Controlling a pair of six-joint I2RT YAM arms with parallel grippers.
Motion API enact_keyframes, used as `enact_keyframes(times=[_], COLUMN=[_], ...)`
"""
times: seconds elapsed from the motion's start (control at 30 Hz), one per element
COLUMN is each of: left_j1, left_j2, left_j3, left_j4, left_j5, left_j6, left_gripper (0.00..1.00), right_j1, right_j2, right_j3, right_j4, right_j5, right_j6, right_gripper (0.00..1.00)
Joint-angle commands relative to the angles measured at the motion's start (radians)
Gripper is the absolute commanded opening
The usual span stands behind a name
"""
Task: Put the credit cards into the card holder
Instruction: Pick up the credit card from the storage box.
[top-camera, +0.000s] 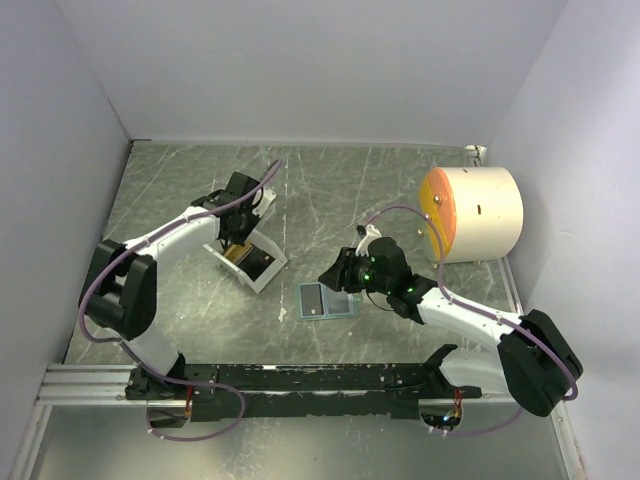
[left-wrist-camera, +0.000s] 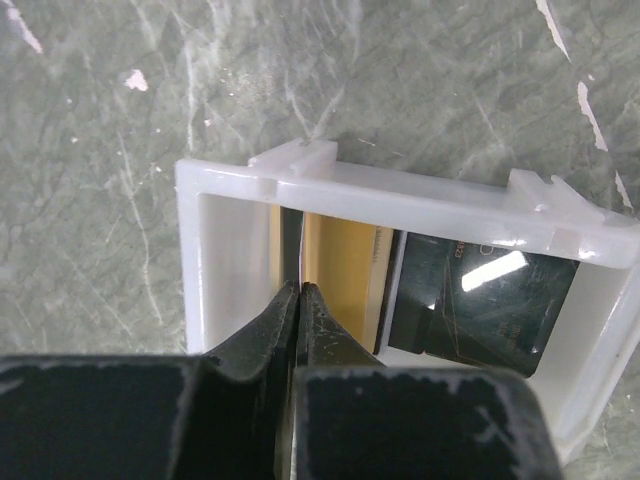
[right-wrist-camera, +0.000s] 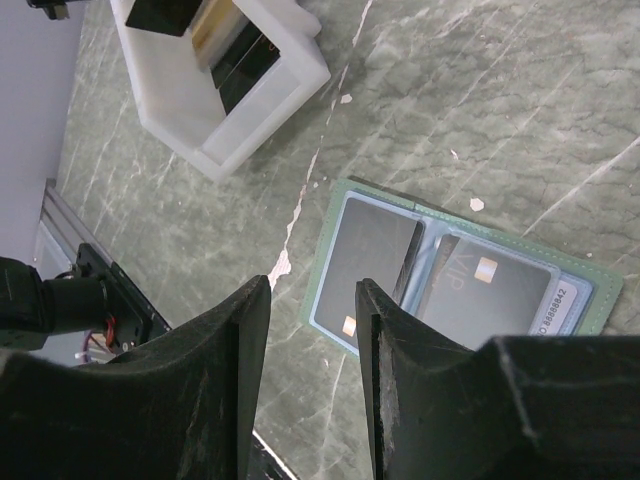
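Tray (left-wrist-camera: 230, 185) of white plastic holds clenched left claw (left-wrist-camera: 298, 288); right claw (right-wrist-camera: 312, 285) gapes near sage wallet (right-wrist-camera: 598, 296).

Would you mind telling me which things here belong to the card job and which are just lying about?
Job: loose credit cards, dark cards already pocketed, card holder.
Lying about: white tray (merely holds cards), cream-and-orange drum.

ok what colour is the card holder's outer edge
Pale sage green; card holder shows best in right wrist view.
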Motion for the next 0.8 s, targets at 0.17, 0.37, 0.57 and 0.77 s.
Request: enact_keyframes(times=[0.17,0.37,0.57,0.77], left_j1=[0.003,0.003,0.004,0.005], left_j2=[-0.107,-0.197,-0.352,-0.534], left_j3=[0.075,0.106,0.041,-0.082], left_j4=[-0.038,-0.052,0.026,0.173], left_j5=[-0.057,0.014,0.093,0.365], left_j6=[-0.060,-0.143,-0.297,-0.449], left_gripper=[0.07,0.07,0.07,0.07], right_j1=[0.003,0.003,0.002,-0.001], right_j2=[-0.017,-0.051,-0.061,-0.053], right_j3=[0.031,0.070,0.105,0.141], right_j4=[-0.079,-0.187,-0.312,-0.412], right_j5=[0.050,0.083,0.139,0.193], right_j6=[-0.014,-0.020,-0.041,-0.040], right_gripper=[0.48,0.60,0.71,0.76])
